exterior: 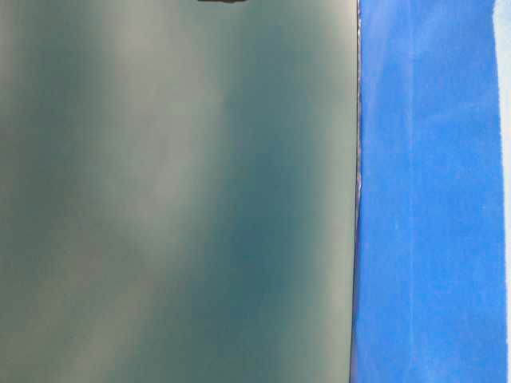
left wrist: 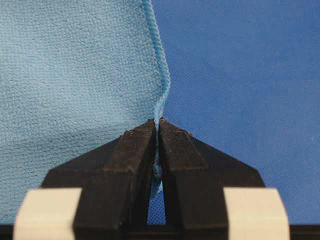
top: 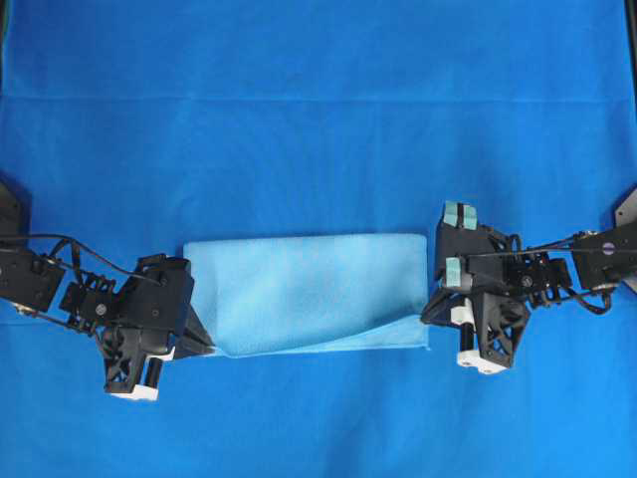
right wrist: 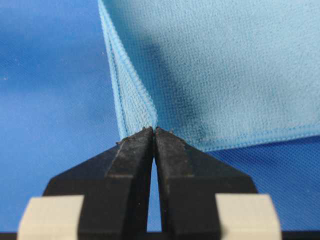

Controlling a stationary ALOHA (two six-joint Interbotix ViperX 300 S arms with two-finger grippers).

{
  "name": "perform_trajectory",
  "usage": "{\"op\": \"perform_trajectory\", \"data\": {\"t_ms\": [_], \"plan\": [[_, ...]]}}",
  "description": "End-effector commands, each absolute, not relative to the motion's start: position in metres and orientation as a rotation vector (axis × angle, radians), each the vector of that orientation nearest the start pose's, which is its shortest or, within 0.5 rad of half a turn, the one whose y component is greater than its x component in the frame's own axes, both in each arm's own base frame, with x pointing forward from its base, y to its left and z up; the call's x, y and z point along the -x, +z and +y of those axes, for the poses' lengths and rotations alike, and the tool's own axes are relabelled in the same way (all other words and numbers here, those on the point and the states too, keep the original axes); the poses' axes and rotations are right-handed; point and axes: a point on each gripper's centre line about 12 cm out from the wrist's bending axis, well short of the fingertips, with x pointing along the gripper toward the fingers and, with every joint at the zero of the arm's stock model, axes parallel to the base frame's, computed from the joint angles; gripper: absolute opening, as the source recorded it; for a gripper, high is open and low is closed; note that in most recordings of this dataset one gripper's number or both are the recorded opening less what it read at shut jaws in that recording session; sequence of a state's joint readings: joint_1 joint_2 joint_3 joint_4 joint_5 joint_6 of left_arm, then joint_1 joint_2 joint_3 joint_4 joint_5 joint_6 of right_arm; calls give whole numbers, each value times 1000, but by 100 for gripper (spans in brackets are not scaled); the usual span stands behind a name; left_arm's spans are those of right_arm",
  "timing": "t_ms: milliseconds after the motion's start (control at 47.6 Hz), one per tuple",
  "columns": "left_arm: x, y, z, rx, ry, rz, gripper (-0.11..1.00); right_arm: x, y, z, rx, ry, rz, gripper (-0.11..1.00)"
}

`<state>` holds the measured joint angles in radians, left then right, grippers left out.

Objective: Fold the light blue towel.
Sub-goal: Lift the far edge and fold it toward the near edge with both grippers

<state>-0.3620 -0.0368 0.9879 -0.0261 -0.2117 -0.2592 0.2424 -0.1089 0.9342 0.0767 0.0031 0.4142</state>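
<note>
1. Count: one light blue towel (top: 309, 291), two grippers, one deep blue background cloth (top: 318, 100) covering the work surface.
2. Towel appearance: pale sky-blue, fine soft weave, with a slightly darker stitched hem (left wrist: 159, 55) visible along its edge in the left wrist view. It lies doubled over; two hemmed layers show at its edge in the right wrist view, and a lower layer sticks out along the near edge toward the right corner in the overhead view.
3. Orientation: the folded shape is a rectangle whose long axis runs left to right across the overhead view, between the two arms.
4. Location: on the background cloth, slightly below the middle of the overhead view.
5. Left gripper (top: 204, 347): jaws pressed together on the towel's hem at its near left corner; cloth is seen pinched between the fingers (left wrist: 132, 165).
6. Right gripper (top: 426, 317): jaws pressed together on the towel's edge at the near right corner.
7. Table-level view: mostly blocked by a dark blurred surface; only a strip of blue cloth shows.
</note>
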Motion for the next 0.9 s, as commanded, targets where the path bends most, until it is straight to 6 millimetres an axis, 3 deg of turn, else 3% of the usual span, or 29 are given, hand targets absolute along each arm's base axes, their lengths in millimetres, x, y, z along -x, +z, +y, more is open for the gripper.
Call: {"op": "perform_trajectory", "data": {"t_ms": [0, 252, 336, 420, 483, 630, 756, 882], "plan": [[-294, 111, -112, 138, -241, 748, 2, -308, 133, 77, -368, 33, 825, 2], [-296, 113, -110, 145, -233, 744, 2, -314, 132, 79, -369, 31, 828, 6], [-297, 114, -110, 158, -228, 742, 5, -316, 133, 79, -369, 33, 825, 28], [-298, 118, -111, 179, -226, 731, 25, -316, 133, 79, -369, 33, 825, 54], [-298, 121, -112, 194, -223, 728, 44, -316, 134, 79, -368, 34, 822, 65], [-295, 128, -107, 194, -210, 738, 82, -316, 142, 79, -358, 47, 798, 61], [-295, 132, -94, 204, -172, 747, 79, -315, 146, 73, -344, 41, 791, 61], [-300, 132, -71, 223, -102, 745, 77, -316, 143, 49, -352, -26, 801, 62]]}}
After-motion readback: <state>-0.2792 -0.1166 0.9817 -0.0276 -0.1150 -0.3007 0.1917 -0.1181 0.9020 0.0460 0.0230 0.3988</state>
